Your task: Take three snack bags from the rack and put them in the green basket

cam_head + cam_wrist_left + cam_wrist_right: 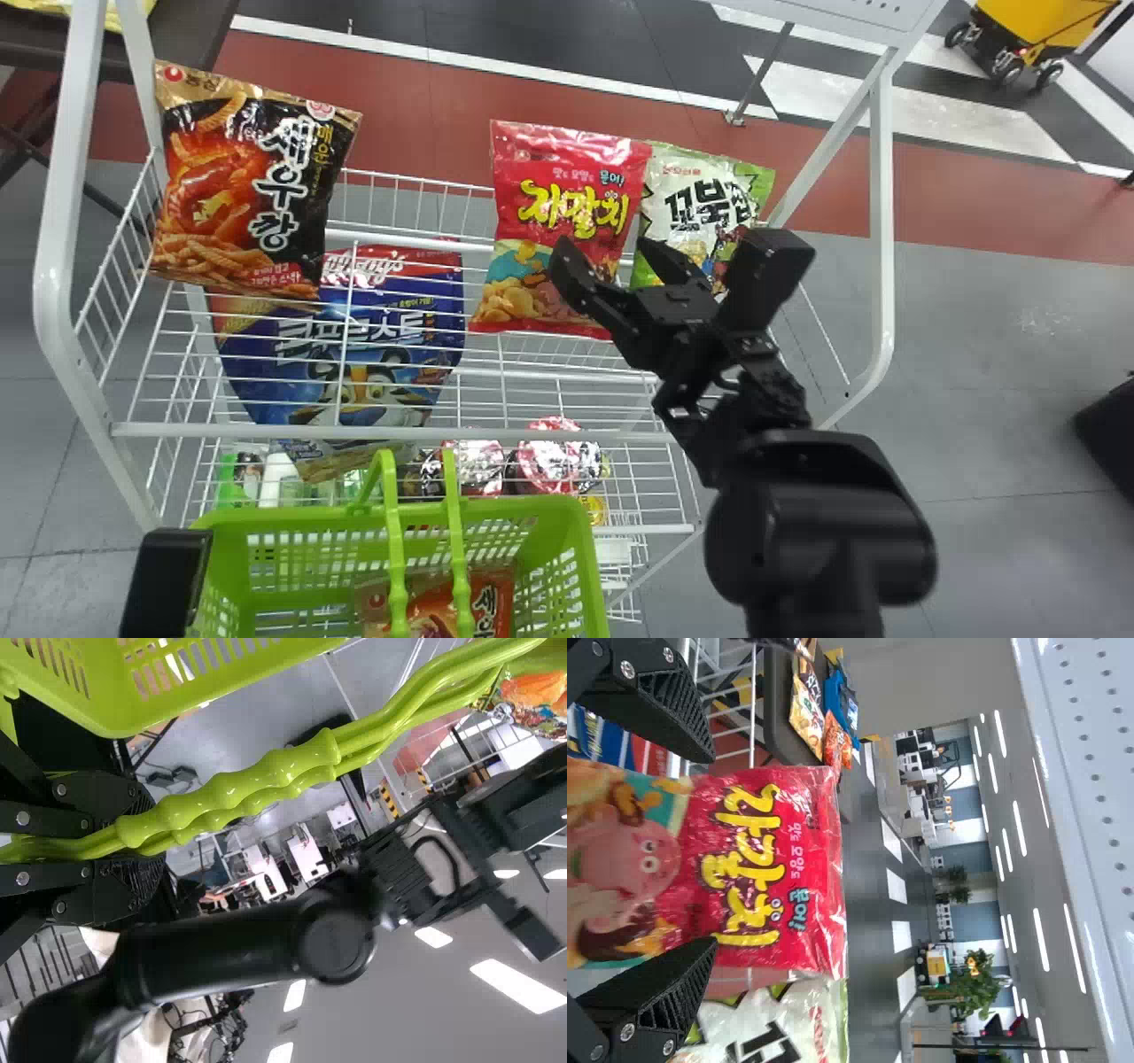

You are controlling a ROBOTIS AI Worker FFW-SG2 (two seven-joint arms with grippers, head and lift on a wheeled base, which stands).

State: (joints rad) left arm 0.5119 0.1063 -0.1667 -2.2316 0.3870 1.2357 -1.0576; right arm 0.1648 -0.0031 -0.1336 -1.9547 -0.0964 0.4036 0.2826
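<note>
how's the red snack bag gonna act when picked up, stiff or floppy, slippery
The red snack bag looks puffed out, so it is probably light for its size. The creases near its edge suggest thin, floppy film, and its shiny surface may be slippery.

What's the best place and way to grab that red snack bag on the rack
Probably by both side edges, around mid-height, coming from the front. The red bag stands with its broad face toward the robot, and the open right claw points at it. Mind the green and white bag beside it.
</note>
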